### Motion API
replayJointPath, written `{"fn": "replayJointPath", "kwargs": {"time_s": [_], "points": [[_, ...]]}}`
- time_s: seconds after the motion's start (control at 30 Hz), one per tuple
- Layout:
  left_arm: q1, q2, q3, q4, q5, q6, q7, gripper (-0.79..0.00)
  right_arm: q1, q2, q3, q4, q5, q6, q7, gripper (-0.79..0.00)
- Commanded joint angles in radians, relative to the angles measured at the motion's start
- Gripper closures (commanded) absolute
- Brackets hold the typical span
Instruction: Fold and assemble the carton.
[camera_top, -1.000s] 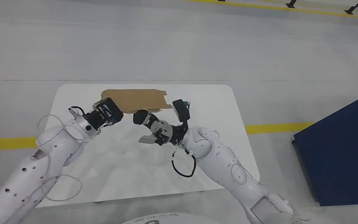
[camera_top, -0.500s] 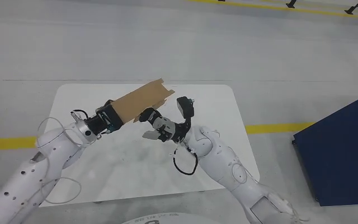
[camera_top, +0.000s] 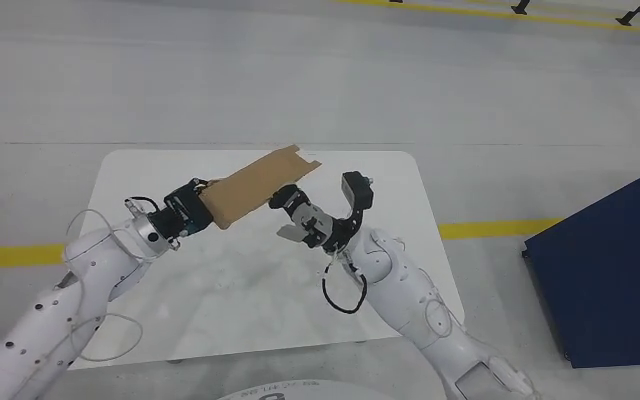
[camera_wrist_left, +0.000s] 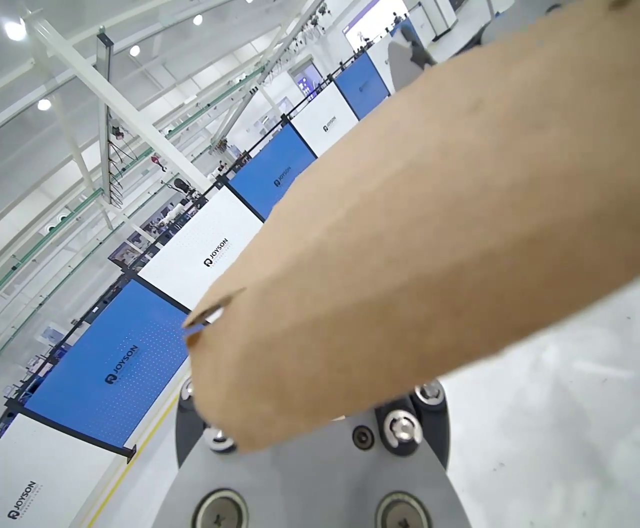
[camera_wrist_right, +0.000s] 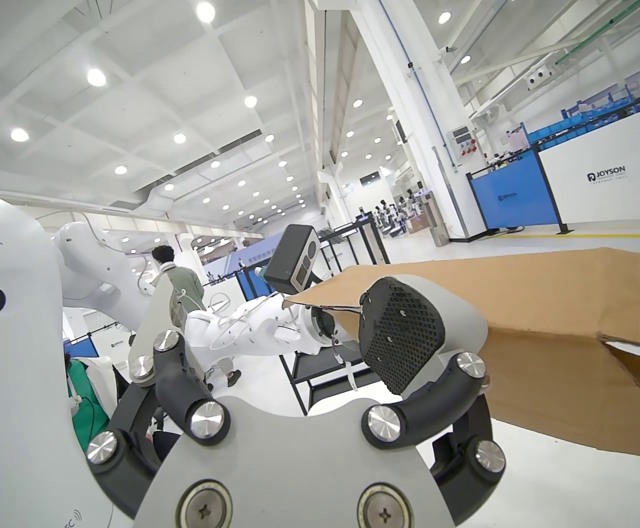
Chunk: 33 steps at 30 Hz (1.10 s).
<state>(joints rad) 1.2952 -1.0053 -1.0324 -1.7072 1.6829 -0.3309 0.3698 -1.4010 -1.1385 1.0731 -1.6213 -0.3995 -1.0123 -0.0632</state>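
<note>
**While the carton hangs flat in the air, my second gripper stands open beside it**

Because a flat blank cannot be opened up while it lies pressed on the table (camera_top: 250, 300), I read this hold as a way to free both of its faces. Nearest my side, the left gripper (camera_top: 193, 209) is clamped on the near end of the carton (camera_top: 262, 179); in the left wrist view the brown sheet (camera_wrist_left: 425, 225) rises straight out from between the jaws and hides the fingers themselves; the grip takes one end only, so I judge the rest of the sheet unsupported and free to flex.

A little farther out, the right gripper (camera_top: 290, 214) sits just beside the carton's middle, on the long edge that faces me; its fingers are spread wide and hold nothing; in the right wrist view one black textured pad (camera_wrist_right: 400, 332) lies in front of the carton's edge (camera_wrist_right: 540, 310) while the other finger stands well off to the side; I cannot tell whether that pad touches the sheet. I take this placing as a readiness to catch the long edge, so that two arms can work the panels apart.

Farthest out, the carton slopes away from the left gripper, and its notched end hangs above the table's far edge, clear of the surface; no panel is folded yet, so I judge the assembly barely begun.
</note>
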Motion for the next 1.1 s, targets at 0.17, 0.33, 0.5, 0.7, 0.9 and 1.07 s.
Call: {"fn": "replayJointPath", "kwargs": {"time_s": [0.17,0.33,0.5,0.7,0.9,1.07], "points": [[0.001,-0.004,-0.007,0.002,0.026,0.013,-0.002,0.0,-0.017,0.006,0.006,-0.021,-0.014,0.0,-0.009,-0.785],[0.008,-0.005,-0.006,-0.007,0.072,0.027,-0.006,0.0,0.004,0.006,-0.023,0.015,0.004,0.001,0.038,-0.785],[0.017,-0.009,-0.017,-0.014,0.014,0.016,0.013,0.0,0.042,-0.001,-0.053,0.04,0.029,0.024,0.081,-0.785],[0.014,-0.011,-0.082,0.038,-0.239,-0.101,0.023,0.0,-0.021,0.011,0.014,-0.023,0.007,0.0,0.047,-0.785],[0.0,-0.008,-0.144,0.082,-0.441,-0.246,0.012,0.0,-0.117,0.034,0.096,-0.11,-0.057,0.0,-0.003,-0.785],[-0.008,0.001,-0.175,0.092,-0.427,-0.355,-0.002,0.0,-0.139,0.046,0.123,-0.106,-0.06,0.0,-0.026,-0.785]]}}
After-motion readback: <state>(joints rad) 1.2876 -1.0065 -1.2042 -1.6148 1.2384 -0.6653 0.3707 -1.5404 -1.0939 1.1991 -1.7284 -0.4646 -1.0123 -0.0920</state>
